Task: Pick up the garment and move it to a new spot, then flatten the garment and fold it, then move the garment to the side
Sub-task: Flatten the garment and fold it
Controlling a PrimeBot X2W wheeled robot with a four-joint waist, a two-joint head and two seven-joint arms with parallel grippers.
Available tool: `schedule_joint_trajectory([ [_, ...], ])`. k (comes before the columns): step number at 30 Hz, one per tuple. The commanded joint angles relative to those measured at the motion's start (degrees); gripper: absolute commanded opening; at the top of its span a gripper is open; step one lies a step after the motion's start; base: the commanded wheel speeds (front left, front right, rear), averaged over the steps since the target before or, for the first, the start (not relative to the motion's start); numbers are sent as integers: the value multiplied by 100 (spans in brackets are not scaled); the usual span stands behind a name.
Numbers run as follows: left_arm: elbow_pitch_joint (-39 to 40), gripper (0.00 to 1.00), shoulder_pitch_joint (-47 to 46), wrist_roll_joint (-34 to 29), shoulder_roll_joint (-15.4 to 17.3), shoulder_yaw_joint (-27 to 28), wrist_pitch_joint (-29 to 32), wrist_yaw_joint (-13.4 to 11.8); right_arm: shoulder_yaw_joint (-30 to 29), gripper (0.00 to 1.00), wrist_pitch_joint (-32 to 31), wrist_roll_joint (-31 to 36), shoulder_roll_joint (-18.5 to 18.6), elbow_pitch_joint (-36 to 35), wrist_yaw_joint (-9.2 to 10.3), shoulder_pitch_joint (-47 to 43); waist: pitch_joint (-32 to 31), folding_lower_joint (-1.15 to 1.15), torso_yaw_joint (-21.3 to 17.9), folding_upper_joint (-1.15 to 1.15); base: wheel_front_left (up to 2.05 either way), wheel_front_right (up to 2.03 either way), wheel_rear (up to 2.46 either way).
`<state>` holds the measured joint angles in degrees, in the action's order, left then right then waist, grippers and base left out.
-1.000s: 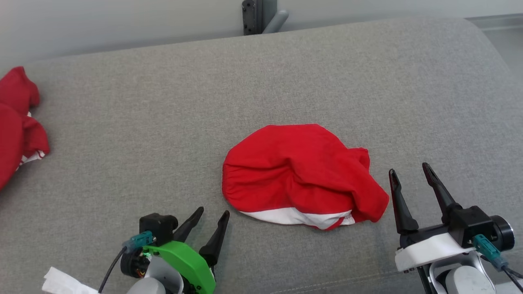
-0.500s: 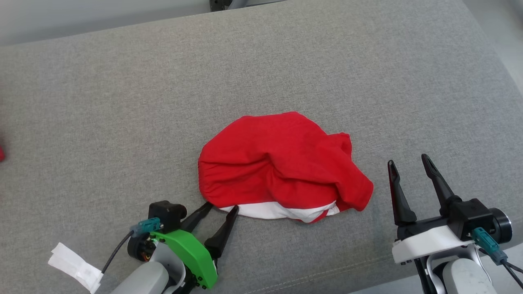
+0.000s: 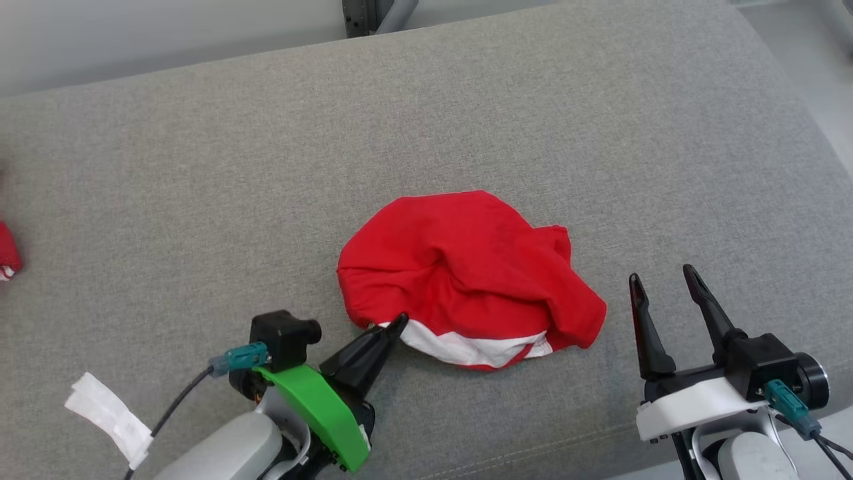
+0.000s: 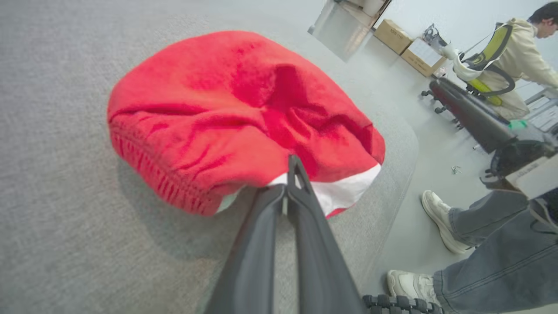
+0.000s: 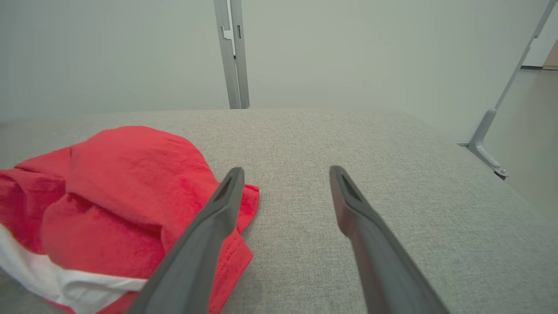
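Note:
The garment [image 3: 466,280] is a crumpled red piece with a white band along its near edge, lying in a heap mid-surface on the grey fabric cushion [image 3: 200,200]. My left gripper [image 3: 398,321] is shut, its tips pinched on the garment's near-left hem where red meets white. In the left wrist view the two fingers [image 4: 305,226] lie pressed together, their tips at the hem of the garment [image 4: 218,109]. My right gripper [image 3: 663,280] stands open just right of the heap, touching nothing. In the right wrist view its left finger [image 5: 209,231] overlaps the garment [image 5: 122,183].
Another red cloth [image 3: 6,253] peeks in at the far left edge. A metal post [image 3: 373,13] stands behind the cushion. Off the cushion's right end, a person's legs and white shoes [image 4: 440,220] stand on the floor; another person [image 4: 518,56] sits further off.
My left gripper has reached forward to the garment's near-left hem and shut on it, nudging the edge. The right gripper stays open in place. The head camera has shifted.

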<state>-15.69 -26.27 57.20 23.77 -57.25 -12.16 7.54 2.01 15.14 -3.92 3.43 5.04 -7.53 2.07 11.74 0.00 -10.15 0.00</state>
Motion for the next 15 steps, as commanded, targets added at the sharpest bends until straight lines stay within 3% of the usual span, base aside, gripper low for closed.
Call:
schedule_joint_trajectory([
  [1,81,0,-102,36,75,22,17,-11,-6,100,1,-43,-4,12,8,-75,-86,0,45,0,0,0,0],
  [5,907,0,-285,239,221,149,205,-47,25,100,1,-65,-15,40,8,-112,-215,0,107,0,0,0,0],
  [8,1388,0,-491,370,189,241,505,-263,9,100,1,-72,-25,63,8,-128,-306,0,148,0,0,0,0],
  [15,1745,0,-1230,480,-241,613,924,-1102,17,100,1,-122,-36,69,8,-58,-446,0,44,0,0,0,0],
])
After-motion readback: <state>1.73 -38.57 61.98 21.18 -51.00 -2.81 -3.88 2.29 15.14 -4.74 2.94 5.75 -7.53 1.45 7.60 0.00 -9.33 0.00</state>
